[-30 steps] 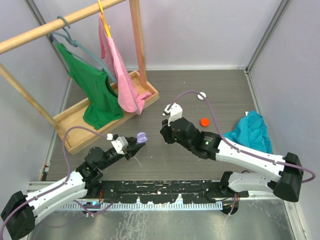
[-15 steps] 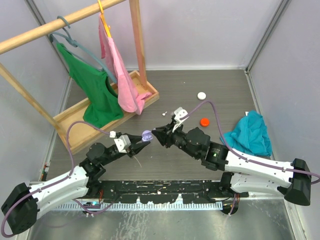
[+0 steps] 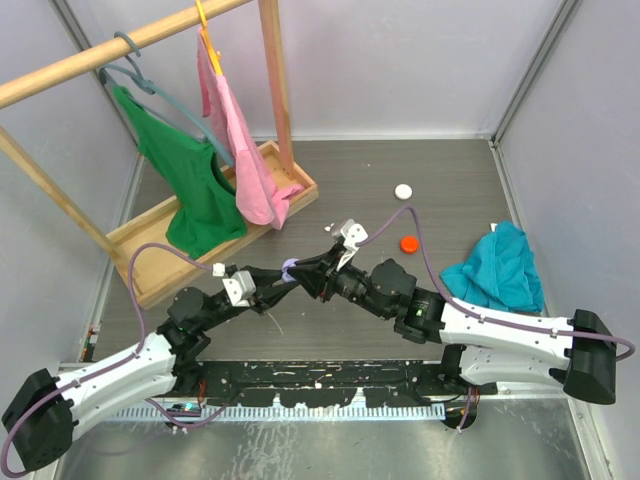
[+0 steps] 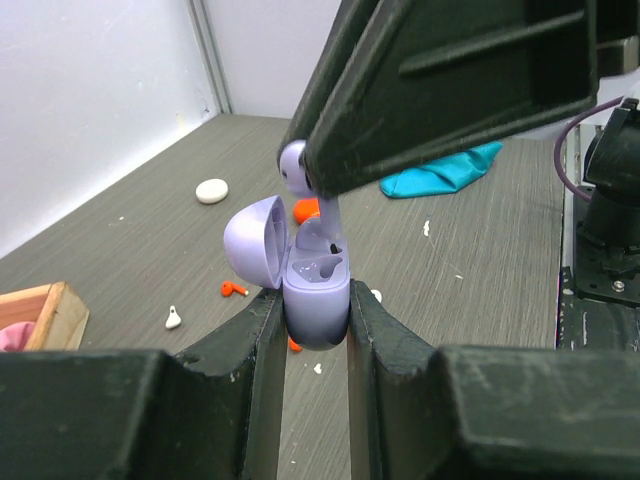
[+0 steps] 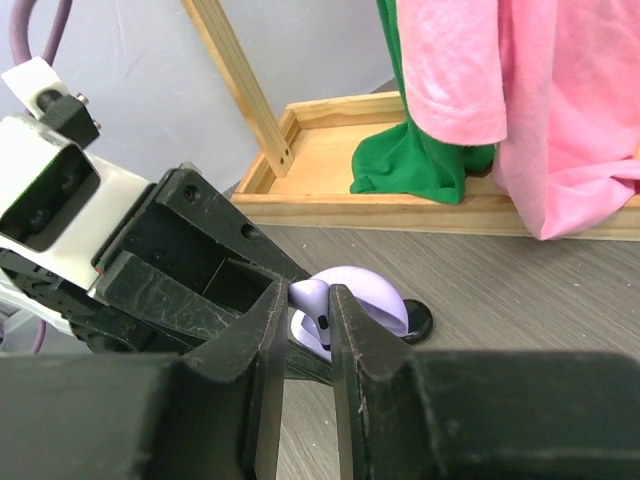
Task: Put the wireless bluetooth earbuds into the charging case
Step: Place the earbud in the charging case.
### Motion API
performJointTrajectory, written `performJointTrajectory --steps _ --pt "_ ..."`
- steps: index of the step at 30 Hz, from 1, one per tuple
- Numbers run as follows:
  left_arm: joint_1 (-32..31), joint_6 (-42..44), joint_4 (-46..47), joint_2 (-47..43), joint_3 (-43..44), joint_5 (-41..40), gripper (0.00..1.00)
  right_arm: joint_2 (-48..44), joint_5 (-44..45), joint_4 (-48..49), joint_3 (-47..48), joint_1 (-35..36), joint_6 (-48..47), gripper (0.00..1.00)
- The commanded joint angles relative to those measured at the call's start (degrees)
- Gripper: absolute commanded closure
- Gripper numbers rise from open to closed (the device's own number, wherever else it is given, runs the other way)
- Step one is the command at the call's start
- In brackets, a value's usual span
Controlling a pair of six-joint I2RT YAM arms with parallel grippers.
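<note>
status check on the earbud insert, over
Left tool shut on open lilac case. Right tool shut on lilac earbud, stem tip at the case well, not seated. No obstruction seen.

Glossy plastic bits, matt black fingers, cloth and bare wood.
Lilac case (image 4: 316, 300) and lilac earbud (image 4: 293, 165) smooth glossy plastic; left fingers (image 4: 250, 360), right fingers (image 5: 250, 340) matt black plastic, scuffed; table (image 3: 450, 170) matt grey woodgrain; rack (image 3: 275, 80) unfinished wood; pink cloth (image 3: 245, 160), green cloth (image 3: 195, 200), teal cloth (image 3: 500, 265) soft, matt.
</note>
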Motion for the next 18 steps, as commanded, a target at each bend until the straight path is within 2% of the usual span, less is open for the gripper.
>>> performJointTrajectory --steps 1,14,18 --pt "0.0 -0.5 4.8 -1.5 2.3 0.3 1.00 0.7 -1.1 4.5 1.0 0.5 0.6 0.76" --pt "0.0 -1.2 5.4 -2.0 2.1 -0.5 1.00 2.4 -1.6 4.1 1.1 0.5 1.2 0.75" --pt "0.0 -1.4 5.2 -1.8 2.1 -1.0 1.00 2.4 -1.7 3.8 1.1 0.5 1.1 0.70"
